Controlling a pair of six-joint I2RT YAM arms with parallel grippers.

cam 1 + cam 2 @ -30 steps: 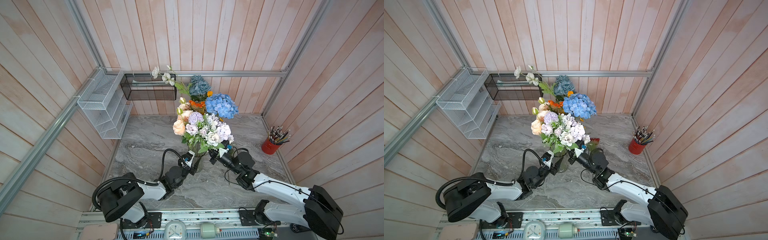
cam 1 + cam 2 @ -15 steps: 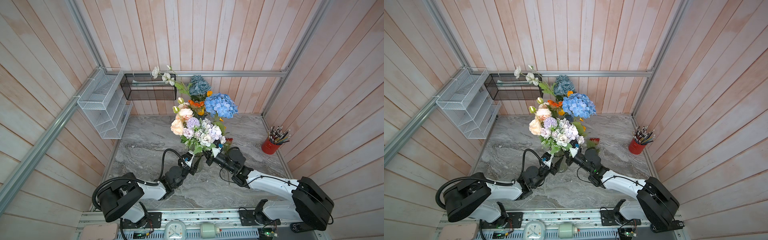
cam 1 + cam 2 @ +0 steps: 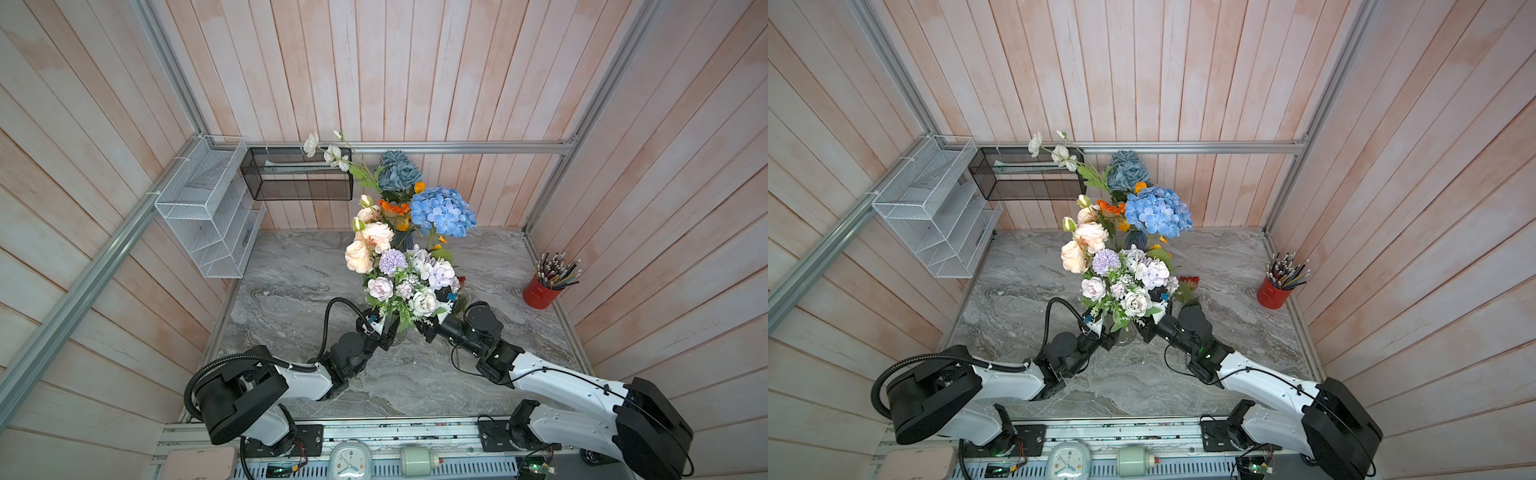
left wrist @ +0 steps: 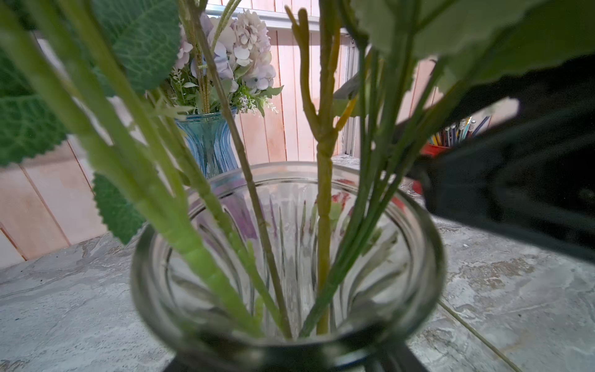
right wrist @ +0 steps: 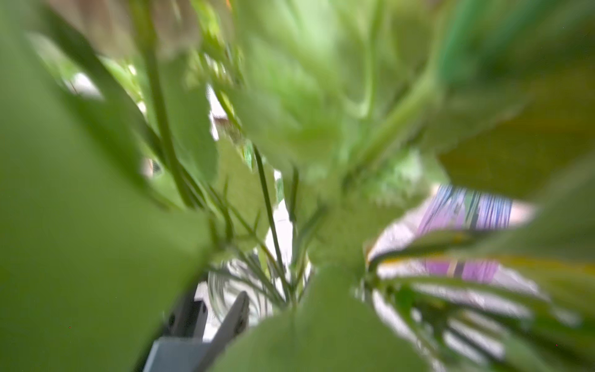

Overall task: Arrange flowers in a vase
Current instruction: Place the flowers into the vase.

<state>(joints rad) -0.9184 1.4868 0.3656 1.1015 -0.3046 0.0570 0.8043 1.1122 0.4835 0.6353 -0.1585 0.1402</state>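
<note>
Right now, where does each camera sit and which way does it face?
Top views: overhead, looking down at the table; left arm, right arm both show.
Left wrist: at the clear vase rim, facing the back wall; own fingers barely show.
Right wrist: among blurred leaves, facing the stems; own body unclear.
Shared: pencil cup, in left wrist and top views.

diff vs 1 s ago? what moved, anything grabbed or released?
The right end effector brought the lilac-and-white bunch in toward the clear vase and lowered it; stems now stand inside. It is now opening to let go of the bunch. Unchanged: the left end effector still grips the clear vase; the blue vase and pencil cup stayed put.
</note>
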